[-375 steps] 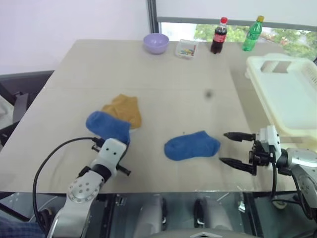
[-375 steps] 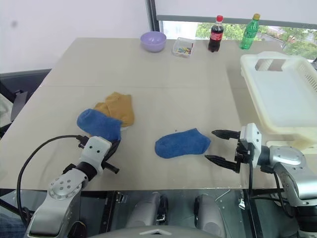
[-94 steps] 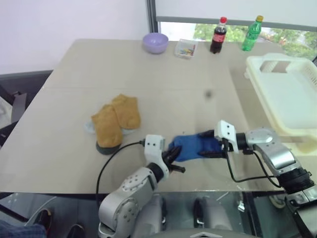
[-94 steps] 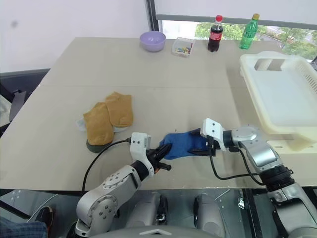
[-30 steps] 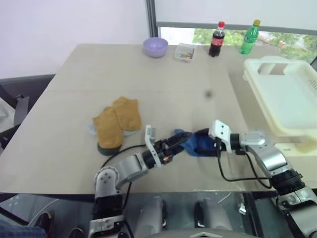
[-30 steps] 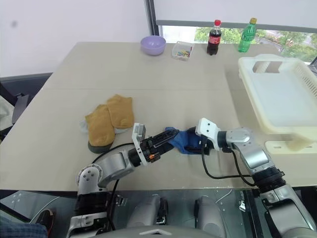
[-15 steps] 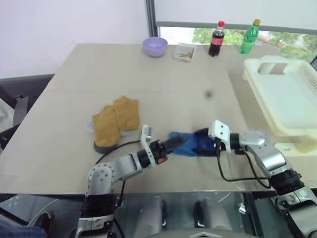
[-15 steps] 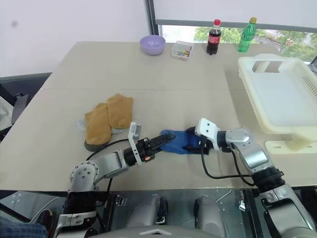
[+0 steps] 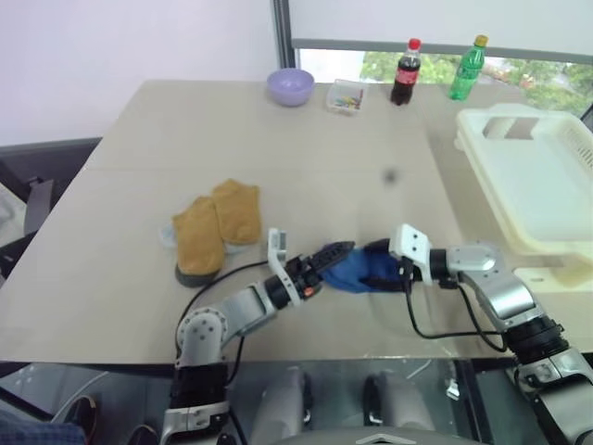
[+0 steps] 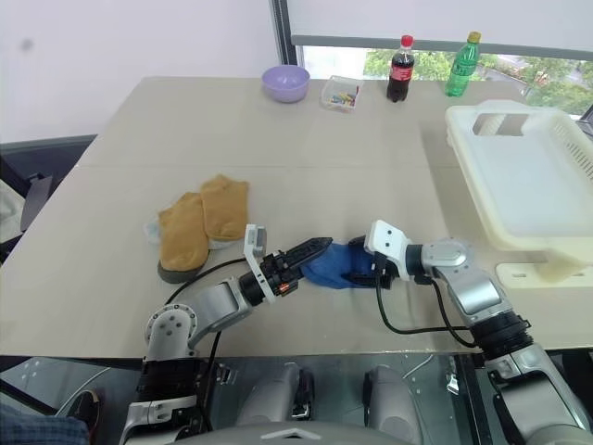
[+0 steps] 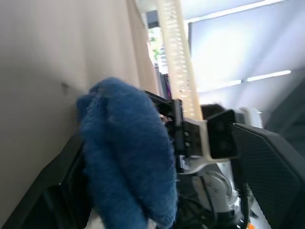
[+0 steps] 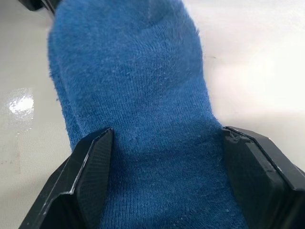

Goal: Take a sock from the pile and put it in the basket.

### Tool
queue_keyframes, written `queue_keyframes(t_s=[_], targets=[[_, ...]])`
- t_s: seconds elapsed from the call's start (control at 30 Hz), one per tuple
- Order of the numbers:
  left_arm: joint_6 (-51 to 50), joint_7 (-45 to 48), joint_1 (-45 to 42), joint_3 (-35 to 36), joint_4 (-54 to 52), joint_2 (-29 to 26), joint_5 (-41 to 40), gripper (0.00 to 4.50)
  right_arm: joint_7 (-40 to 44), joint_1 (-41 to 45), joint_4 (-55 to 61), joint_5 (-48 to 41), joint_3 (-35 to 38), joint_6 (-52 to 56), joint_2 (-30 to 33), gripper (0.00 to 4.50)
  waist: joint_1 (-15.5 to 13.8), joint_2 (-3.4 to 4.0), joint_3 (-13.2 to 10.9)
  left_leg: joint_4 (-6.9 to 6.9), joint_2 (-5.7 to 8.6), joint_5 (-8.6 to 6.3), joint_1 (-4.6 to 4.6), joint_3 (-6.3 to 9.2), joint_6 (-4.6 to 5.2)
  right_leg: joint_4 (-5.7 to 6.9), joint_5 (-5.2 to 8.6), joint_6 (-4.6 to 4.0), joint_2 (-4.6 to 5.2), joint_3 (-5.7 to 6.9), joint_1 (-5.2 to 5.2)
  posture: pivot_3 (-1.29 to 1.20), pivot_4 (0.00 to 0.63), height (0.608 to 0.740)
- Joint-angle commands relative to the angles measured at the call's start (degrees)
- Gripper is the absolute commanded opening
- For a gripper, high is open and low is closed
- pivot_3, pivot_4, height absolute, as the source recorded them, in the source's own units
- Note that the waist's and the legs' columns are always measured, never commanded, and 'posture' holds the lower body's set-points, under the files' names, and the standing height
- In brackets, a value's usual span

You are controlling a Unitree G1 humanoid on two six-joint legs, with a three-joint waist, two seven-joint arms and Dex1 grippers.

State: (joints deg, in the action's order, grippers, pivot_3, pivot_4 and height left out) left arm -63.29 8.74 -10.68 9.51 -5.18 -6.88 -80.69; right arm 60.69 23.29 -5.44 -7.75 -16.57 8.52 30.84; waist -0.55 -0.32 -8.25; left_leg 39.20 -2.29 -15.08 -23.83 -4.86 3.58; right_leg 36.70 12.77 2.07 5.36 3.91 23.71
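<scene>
Right now the blue sock sits on the counter near its front edge, well apart from the cream-white basket at the counter's right end. The right gripper has its jaws part open around the sock, one black finger on each side of it, as the right wrist view shows. The left gripper reaches in from the other side of the sock with its jaws spread wide, holding nothing, their tips at the sock's left end; whether they touch it cannot be told. To the left of the sock lie the two mustard-yellow socks of the pile, side by side. Beyond the sock, along the counter's far edge, stand a lavender bowl, a small clear tray, a cola bottle and a green bottle.
</scene>
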Motion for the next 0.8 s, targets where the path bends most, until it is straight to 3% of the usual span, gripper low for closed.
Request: queue_keyframes(t_s=[0.03,0.47,0.8], targets=[[-0.02,0.0,-0.8,-0.12,-2.73,0.36,-2.97,4.43,-1.05,0.02,0.46,0.73,1.12,1.34,0.64,3.66,0.0,-0.03,-0.07,0.0,0.0,0.0,0.0,0.0,0.0,-0.01,0.0,0.0,0.0,0.0,0.0,0.0,0.15,0.733],[0.46,-0.22,-5.29,-2.4,0.83,2.84,-1.98,4.43,-1.16,-0.23,4.63,0.86,1.95,4.43,2.94,3.66,-0.16,-0.26,-0.48,-0.02,0.03,0.01,-0.05,0.0,0.03,-0.07,0.0,0.0,-0.01,0.04,0.0,0.0,0.15,0.733],[0.4,0.8,-6.67,-2.81,2.66,3.49,-0.61,4.43,0.16,-1.84,14.2,-1.94,4.05,12.62,8.43,3.66,-0.38,-0.21,-0.7,-0.05,0.08,0.2,-0.83,0.27,-0.15,-0.43,-0.02,0.02,-0.07,0.27,0.35,0.0,0.15,0.733]])
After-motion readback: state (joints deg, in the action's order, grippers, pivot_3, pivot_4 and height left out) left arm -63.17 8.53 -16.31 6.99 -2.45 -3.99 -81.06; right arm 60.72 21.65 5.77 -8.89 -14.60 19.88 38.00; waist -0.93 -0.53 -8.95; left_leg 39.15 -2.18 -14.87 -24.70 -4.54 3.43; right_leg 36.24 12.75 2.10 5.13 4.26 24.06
